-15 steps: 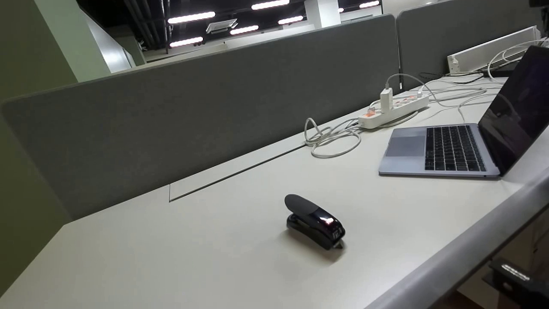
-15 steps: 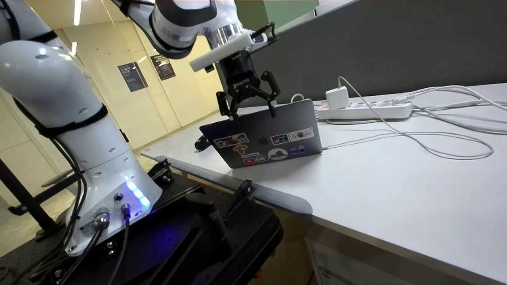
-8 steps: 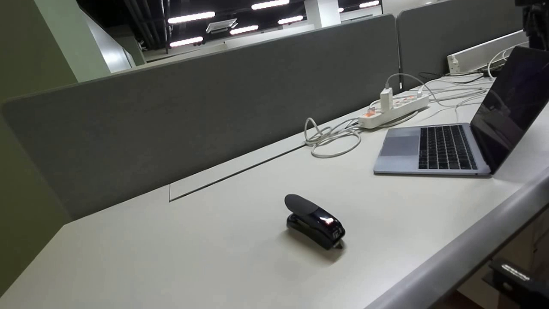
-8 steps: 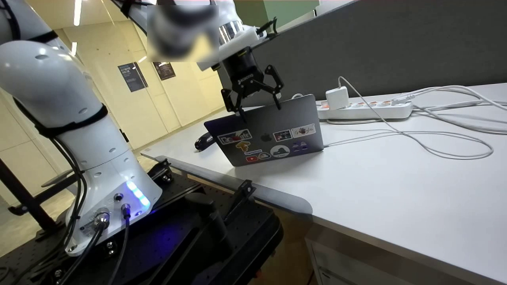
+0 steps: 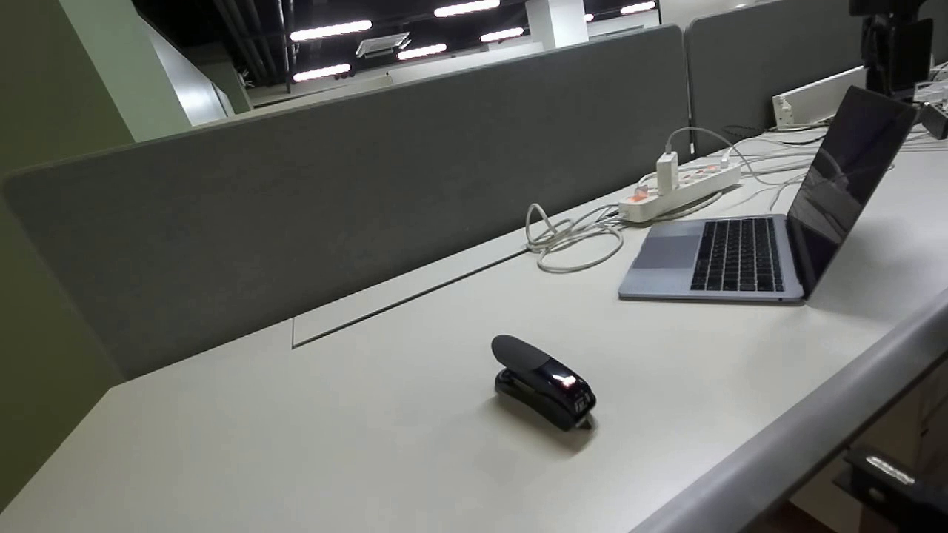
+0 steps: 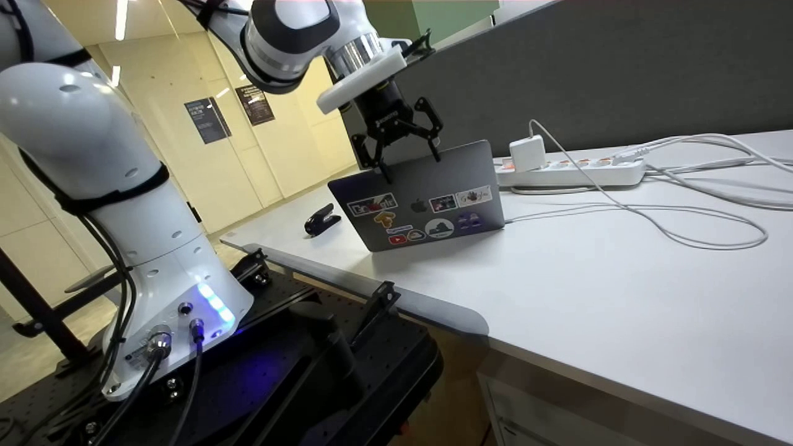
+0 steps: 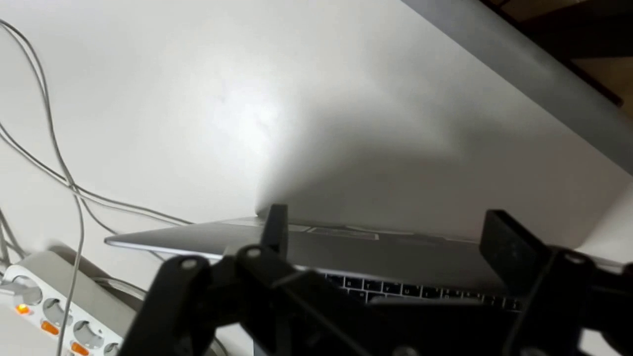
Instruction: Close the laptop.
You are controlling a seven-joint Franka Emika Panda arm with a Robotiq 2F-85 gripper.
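The slim silver-grey laptop [image 5: 740, 255] stands open on the desk, its black screen leaning back. In an exterior view its stickered lid [image 6: 427, 204] faces the camera and hides the keyboard. In the wrist view the lid [image 7: 395, 254] shows nearly edge-on, with a row of dark keys below it. My gripper [image 6: 413, 169] is open and points down at the lid's upper edge, its fingertips spread along the outer face, touching or very near it. The gripper [image 5: 892, 78] shows partly behind the lid. In the wrist view the fingers [image 7: 385, 211] are wide apart with nothing held between them.
A black stapler [image 5: 544, 381] lies on the desk on the keyboard side, also seen in an exterior view [image 6: 322, 221]. A white power strip [image 5: 681, 194] with loose cables lies beside the laptop near the grey divider [image 5: 370, 185]. The desk's front edge [image 6: 433, 310] faces the robot base.
My gripper and the laptop have moved together toward the stapler side; the laptop has slid across the desk. The lid looks slightly more upright. The stapler shows more fully behind it.
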